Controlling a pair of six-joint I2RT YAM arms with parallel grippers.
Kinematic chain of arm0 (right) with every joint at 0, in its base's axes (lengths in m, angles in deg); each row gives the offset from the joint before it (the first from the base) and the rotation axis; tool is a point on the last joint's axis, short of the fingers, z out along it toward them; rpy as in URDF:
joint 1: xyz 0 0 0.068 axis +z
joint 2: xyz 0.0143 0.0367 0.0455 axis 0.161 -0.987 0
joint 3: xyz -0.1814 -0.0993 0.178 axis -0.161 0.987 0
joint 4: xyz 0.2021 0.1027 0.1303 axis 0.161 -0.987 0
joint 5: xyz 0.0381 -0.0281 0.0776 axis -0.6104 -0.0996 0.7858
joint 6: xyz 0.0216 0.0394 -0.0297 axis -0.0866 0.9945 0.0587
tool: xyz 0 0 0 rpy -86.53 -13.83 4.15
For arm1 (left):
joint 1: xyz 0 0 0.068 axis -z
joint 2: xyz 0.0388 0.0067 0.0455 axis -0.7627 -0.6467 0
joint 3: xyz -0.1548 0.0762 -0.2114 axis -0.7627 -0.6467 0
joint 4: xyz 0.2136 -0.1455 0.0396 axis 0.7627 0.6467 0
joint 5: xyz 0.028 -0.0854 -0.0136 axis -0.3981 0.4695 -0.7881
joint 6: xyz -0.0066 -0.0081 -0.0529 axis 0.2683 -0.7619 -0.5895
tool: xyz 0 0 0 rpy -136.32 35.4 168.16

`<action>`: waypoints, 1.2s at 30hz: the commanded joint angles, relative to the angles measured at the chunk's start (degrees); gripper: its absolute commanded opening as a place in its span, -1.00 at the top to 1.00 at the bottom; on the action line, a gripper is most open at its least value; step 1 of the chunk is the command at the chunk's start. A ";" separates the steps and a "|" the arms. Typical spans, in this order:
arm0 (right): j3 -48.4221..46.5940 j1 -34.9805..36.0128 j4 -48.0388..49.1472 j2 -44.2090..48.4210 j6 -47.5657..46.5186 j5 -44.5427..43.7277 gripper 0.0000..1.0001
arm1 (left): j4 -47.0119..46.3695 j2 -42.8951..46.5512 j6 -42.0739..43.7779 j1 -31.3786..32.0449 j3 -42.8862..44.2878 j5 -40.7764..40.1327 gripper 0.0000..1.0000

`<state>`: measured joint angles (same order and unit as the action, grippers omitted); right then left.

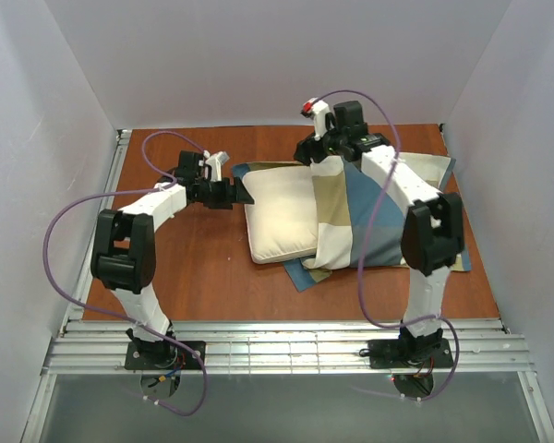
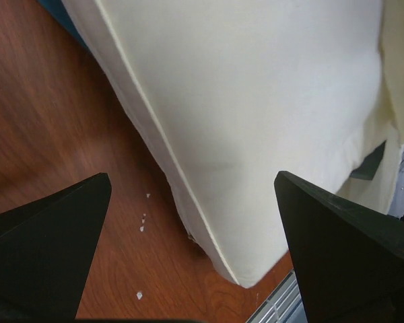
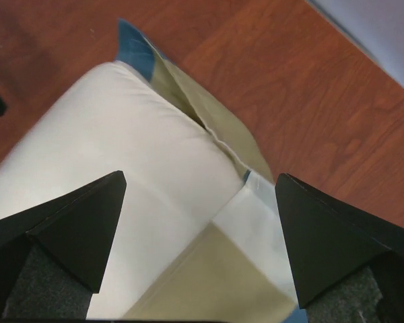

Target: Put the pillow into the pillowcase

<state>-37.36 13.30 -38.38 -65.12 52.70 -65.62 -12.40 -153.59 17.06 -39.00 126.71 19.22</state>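
Top external view shows the insertion step about half done. The pillow (image 1: 279,214) lies flat near the middle of the table (image 1: 194,277), its left part bare and its right part under the upper layer of the pillowcase (image 1: 369,217), whose lower layer shows as blue corners beneath it. The left end effector (image 1: 242,195) stands just beside the pillow's bare left edge, fingers spread and gripping nothing. The right end effector (image 1: 316,152) hangs over the far rim of the case mouth, also spread and empty. I judge that the next move needs one arm to pinch and lift the upper rim while the other pushes the pillow to the right. The pillow's long axis appears to run left to right, its covered end pointing right into the case, whose mouth faces left.
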 commanded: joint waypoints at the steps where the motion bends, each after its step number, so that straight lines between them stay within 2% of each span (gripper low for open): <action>1: -8.80 -0.42 -1.55 -10.78 -7.39 -0.92 -0.73 | -1.17 -2.78 -0.32 0.29 2.66 1.21 -0.87; 4: -14.25 -0.42 -1.29 -17.01 -10.03 -1.18 -0.73 | -3.36 -3.57 -0.42 0.38 1.26 3.23 -0.87; 9: -16.74 -0.16 1.79 -22.47 -12.58 -3.81 -0.69 | -4.25 -3.57 0.81 0.38 -1.21 3.23 -0.89; 12: -16.22 -0.16 0.91 -23.97 -15.21 -2.86 -0.36 | -4.16 -4.19 1.34 0.38 -1.12 2.79 -0.89; 13: -15.95 -0.07 0.47 -24.33 -15.65 -3.12 -0.13 | -4.25 -4.89 1.08 0.38 -0.94 2.45 -0.89; 18: -17.08 -0.33 -0.15 -26.44 -15.31 -4.53 0.26 | -6.36 -7.70 -0.68 0.46 0.37 3.93 -0.89; 19: -17.53 -0.33 -0.32 -27.05 -15.66 -4.18 0.45 | -6.88 -8.23 -1.12 0.46 0.64 4.55 -0.89; 21: -19.72 -0.24 -2.69 -28.54 -16.18 -2.78 0.61 | -7.15 -9.64 -1.56 0.64 1.78 5.69 -0.89; 23: -23.76 -0.16 -5.49 -29.51 -16.62 -1.63 0.69 | -7.76 -10.34 -1.91 0.81 2.48 6.04 -0.90; 24: -25.43 -0.24 -7.60 -30.21 -17.41 -0.84 0.47 | -8.20 -11.13 -1.91 1.16 3.01 6.83 -0.90; 25: -25.70 -0.24 -8.66 -30.31 -18.11 -0.31 0.37 | -8.21 -11.57 -1.74 1.34 3.45 7.01 -0.89; 26: -25.62 -0.24 -9.02 -30.31 -18.73 -0.39 0.41 | -8.29 -11.92 -1.65 1.60 3.89 7.01 -0.90; 27: -25.53 -0.24 -9.98 -30.22 -20.21 0.21 0.70 | -8.56 -12.62 -1.65 2.13 4.50 7.36 -0.88; 28: -25.44 -0.33 -10.17 -30.13 -20.40 0.13 0.97 | -8.99 -12.89 -1.65 2.39 4.85 7.54 -0.74; 30: -25.53 -0.68 -10.25 -28.39 -19.27 2.57 0.97 | -9.52 -13.41 -2.17 3.18 5.47 8.06 -0.45; 31: -25.44 -0.68 -10.34 -27.33 -17.00 3.73 0.97 | -9.70 -13.42 -2.35 3.45 6.17 8.24 -0.08; 34: -24.83 -0.60 -9.91 -21.36 -12.08 11.63 0.97 | -12.06 -12.11 -3.14 4.15 5.74 10.34 0.55; 35: -24.91 -0.33 -9.73 -19.87 -10.58 13.21 0.97 | -13.03 -11.49 -3.49 4.24 5.65 11.14 0.92; 36: -25.00 -0.16 -9.64 -17.41 -9.26 15.93 0.97 | -13.82 -10.88 -4.02 4.42 5.39 12.01 1.00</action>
<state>-60.48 12.54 -48.33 -93.38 37.81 -60.35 -21.49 -167.18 13.98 -35.86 131.00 28.18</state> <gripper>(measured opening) 0.017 0.063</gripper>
